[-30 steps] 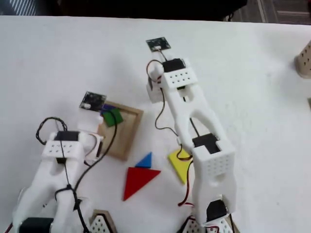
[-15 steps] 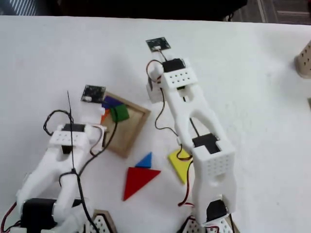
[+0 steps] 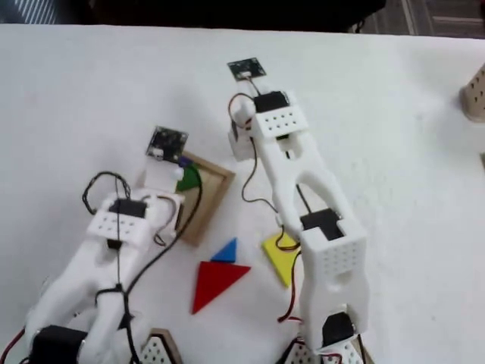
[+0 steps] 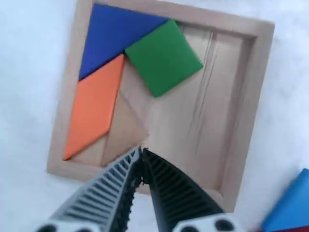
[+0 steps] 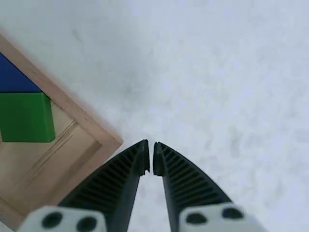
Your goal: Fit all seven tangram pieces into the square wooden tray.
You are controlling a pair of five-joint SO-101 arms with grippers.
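So here's my feed right now: the white surface [image 3: 394,152] takes up most of the high view, with both arms on it. The right arm [image 3: 303,182] is stretched out up the middle and the left arm [image 3: 98,265] is angled in over the tray. The square wooden tray [image 4: 263,72] sits between the two wrists, turned a bit diagonal on the surface. The left gripper [image 4: 141,166] hangs over the tray's near rim with its jaws pressed together and nothing in them. The right gripper [image 5: 149,159] is over bare surface just beside one tray corner, jaws nearly closed with only a thin slit between them, also empty. For pieces, the red triangle [image 3: 216,280] lies flat on the surface outside the tray, and the yellow triangle [image 3: 279,254] is near it, partly tucked under the right arm. Inside the tray, the big blue triangle [image 4: 116,36] is pushed into one corner. The orange parallelogram [image 4: 94,104] runs along the tray wall, touching the blue one's edge. The green square [image 4: 163,57] sits tilted against the blue triangle, with one corner at the orange piece. The small blue triangle [image 3: 226,251] is out on the surface, edge to edge with the red triangle, between the tray and the yellow one.
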